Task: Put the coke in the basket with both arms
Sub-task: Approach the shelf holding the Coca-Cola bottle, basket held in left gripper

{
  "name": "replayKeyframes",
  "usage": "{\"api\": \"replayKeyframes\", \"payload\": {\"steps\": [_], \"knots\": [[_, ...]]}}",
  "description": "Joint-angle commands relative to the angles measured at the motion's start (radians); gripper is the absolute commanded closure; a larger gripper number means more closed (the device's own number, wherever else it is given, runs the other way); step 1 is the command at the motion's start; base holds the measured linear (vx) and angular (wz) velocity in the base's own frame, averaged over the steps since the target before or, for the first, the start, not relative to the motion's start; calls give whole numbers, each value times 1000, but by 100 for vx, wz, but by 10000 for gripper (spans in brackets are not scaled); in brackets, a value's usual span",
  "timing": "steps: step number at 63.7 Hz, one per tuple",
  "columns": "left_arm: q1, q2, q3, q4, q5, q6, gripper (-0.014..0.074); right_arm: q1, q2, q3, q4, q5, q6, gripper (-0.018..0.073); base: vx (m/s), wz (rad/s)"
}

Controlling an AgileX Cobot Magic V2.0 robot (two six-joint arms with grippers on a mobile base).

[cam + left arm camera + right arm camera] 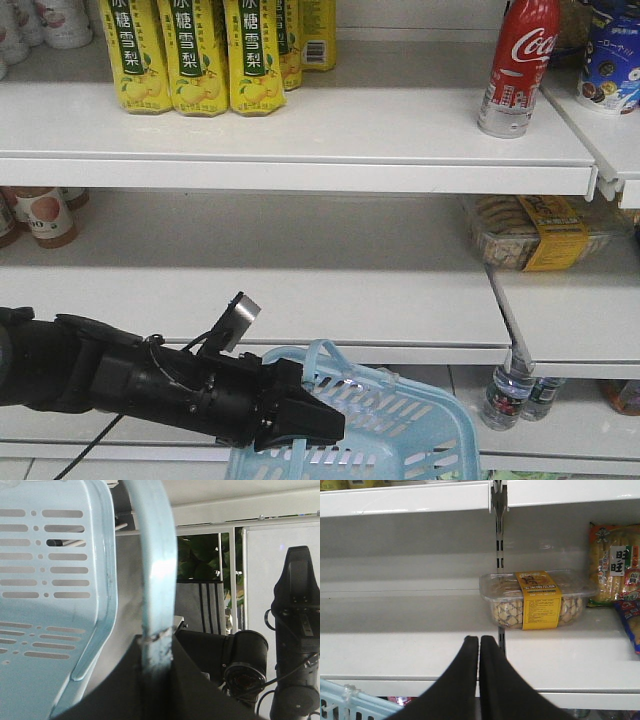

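The coke [518,62] stands upright at the right end of the top shelf [300,135], well apart from the yellow drink cartons [190,55] at the left. Nothing touches it, and no end effector has hold of it.

Far below, at the bottom of the exterior view, the basket [405,420] hangs from the left end effector [318,428], which is clamped on one of its thin loop handles. The left wrist view shows the handle [155,555] running down into the dark jaws, with the slotted blue wall to its left. Carrying the basket by the handle seems meant to leave its mouth free, so the other arm has somewhere to set the can.

The right end effector [479,641] is closed and empty, its two fingers [462,680] pressed together with no gap. Its camera faces the middle shelf [410,645], where a clear biscuit tray [535,597] with a yellow band lies, and a corner of the basket shows low on the left. It therefore appears to sit below the level of the coke, which its own view does not show.

Judged from this, the fetching step has not begun. The right arm would need to rise to the top shelf, open its jaws and close them around the can's body — with care, since so tall and narrow a thing could topple near the shelf edge
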Motion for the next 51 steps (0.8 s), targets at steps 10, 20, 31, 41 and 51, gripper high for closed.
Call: {"api": "replayKeyframes", "payload": {"steps": [10, 20, 31, 41, 51], "knots": [[-2, -46, -21, -99, 84, 4, 603, -7, -18, 11, -8, -78, -13, 568, 4, -2], [-2, -46, -21, -99, 84, 4, 603, -7, -18, 11, -8, -78, -13, 568, 4, -4], [-2, -46, -21, -99, 84, 4, 603, -7, -18, 11, -8, -78, -13, 568, 3, -6], [-2, -46, -21, -99, 84, 4, 603, -7, -18, 11, -8, -78, -13, 568, 1, -2], [-2, -46, -21, -99, 84, 4, 603, -7, -18, 11, -8, -78, -13, 568, 0, -1]]}}
